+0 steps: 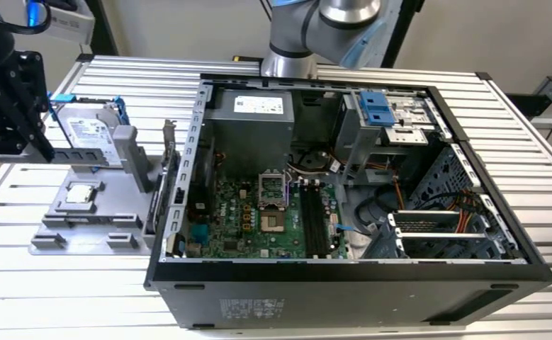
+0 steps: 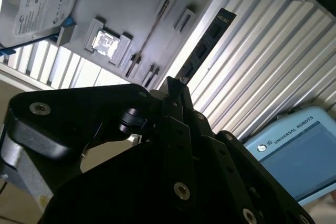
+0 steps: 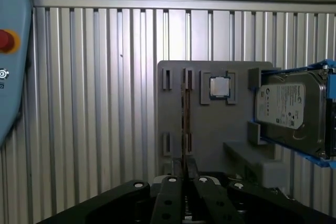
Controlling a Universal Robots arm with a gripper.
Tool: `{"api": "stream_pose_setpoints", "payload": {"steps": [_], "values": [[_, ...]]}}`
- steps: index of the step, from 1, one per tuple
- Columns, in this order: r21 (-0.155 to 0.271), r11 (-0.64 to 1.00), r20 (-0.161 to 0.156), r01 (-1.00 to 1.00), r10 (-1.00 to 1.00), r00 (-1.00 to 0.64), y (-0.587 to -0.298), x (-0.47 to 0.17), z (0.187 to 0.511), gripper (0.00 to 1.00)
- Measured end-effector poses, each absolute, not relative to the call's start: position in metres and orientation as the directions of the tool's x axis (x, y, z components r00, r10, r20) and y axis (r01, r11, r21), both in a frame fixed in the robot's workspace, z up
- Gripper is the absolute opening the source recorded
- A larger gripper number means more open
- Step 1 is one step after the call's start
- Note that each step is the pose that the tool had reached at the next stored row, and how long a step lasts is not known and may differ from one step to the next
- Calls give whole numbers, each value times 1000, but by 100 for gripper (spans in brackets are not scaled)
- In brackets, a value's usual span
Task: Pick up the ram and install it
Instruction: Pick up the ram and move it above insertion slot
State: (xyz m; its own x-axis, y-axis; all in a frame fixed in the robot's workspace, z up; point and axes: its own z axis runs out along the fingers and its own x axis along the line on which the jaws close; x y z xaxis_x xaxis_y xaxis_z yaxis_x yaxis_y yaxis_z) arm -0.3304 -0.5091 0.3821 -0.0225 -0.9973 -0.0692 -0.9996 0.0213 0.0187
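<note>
1. One end effector [image 3: 185,162] pinches one ram [image 2: 207,40] by its end, two fingers pressed against it.
2. In the first wrist view the ram stands edge-on in front of one grey holder [image 3: 210,124].
3. The holder carries one hard drive [image 3: 286,106] and one processor chip [image 3: 219,87]; one open computer case [image 1: 351,273] stands beside it on the table [image 1: 531,156].

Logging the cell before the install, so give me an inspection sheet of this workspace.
Surface: slatted metal table.
Job's things: ram, held by one end; open computer case on the table.
Clutter: hard drive and processor chip on the grey fixture.
Grippers: gripper shut on the ram.
Cables: coloured wires inside the case.
Surroundings: blue pendant.
</note>
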Motion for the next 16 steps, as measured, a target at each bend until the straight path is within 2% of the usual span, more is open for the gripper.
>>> {"api": "stream_pose_setpoints", "payload": {"steps": [16], "values": [[24, 21, -69, -999, -997, -23, -509, -286, 383, 0]]}}
